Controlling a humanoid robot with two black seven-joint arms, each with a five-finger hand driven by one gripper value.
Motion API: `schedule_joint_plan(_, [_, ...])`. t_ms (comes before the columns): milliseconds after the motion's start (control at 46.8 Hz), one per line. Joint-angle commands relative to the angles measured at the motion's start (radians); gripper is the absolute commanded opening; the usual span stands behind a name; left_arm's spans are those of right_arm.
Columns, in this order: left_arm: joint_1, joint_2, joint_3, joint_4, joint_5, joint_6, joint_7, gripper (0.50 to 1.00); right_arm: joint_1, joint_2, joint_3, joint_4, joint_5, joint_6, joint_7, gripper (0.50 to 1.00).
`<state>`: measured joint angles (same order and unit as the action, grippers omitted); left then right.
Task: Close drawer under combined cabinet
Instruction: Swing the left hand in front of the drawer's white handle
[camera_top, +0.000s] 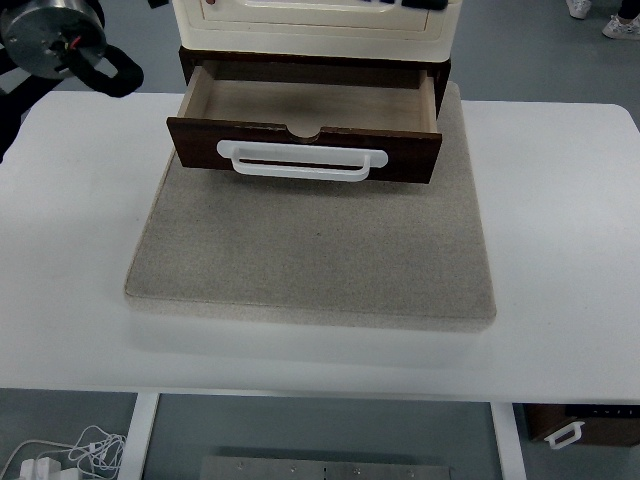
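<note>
You've got the drawer (310, 105) pulled out toward the near side, under the cream cabinet (312, 22) at the far centre of the scene. Dark brown wood front, lighter wood inside, nothing visible in it. White bar handle (301, 160) runs across the drawer front, and there's a small half-round notch in the top edge of the front, above the handle. The drawer's front panel hangs out over the grey felt mat (312, 250); the mat lies flat on the white worktop (560, 230) and the cabinet sits on its far edge.

Your left arm (60, 45) shows at the far left corner: a round metal joint with black parts, off the mat and well apart from the drawer. You can't tell how the left hand stands, it isn't clear enough in this view. Right arm isn't visible at all.

Nothing is touching the drawer or the handle.

Extras: under the worktop at near left, a white cable bundle (70, 455) on the floor; at near right, a second dark drawer-like box with a white handle (585, 425); a metal plate (320, 468) at the near centre edge. Shoes (605, 18) of a person at far right on the floor.
</note>
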<state>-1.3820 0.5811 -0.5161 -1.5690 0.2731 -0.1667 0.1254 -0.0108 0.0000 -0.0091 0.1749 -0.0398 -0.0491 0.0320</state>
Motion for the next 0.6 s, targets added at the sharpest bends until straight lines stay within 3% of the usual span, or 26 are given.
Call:
schedule_joint_plan(0, [-0.005, -0.018, 0.039, -0.016, 0.003, -0.007, 0.028, 0.994, 0.000, 0.000, 0.000, 0.000, 0.000, 0.000, 0.000, 0.952])
schedule_joint_plan(364, [-0.011, -0.035, 0.166, -0.071, 0.003, -0.099, 0.166, 0.994, 0.000, 0.000, 0.000, 0.000, 0.000, 0.000, 0.000, 0.952])
schedule_joint_plan(471, [-0.011, -0.033, 0.212, -0.074, 0.005, -0.106, 0.232, 0.996, 0.000, 0.000, 0.001, 0.000, 0.000, 0.000, 0.000, 0.952])
schedule_joint_plan(578, [-0.011, -0.026, 0.246, -0.074, 0.006, -0.163, 0.296, 0.996, 0.000, 0.000, 0.000, 0.000, 0.000, 0.000, 0.000, 0.952])
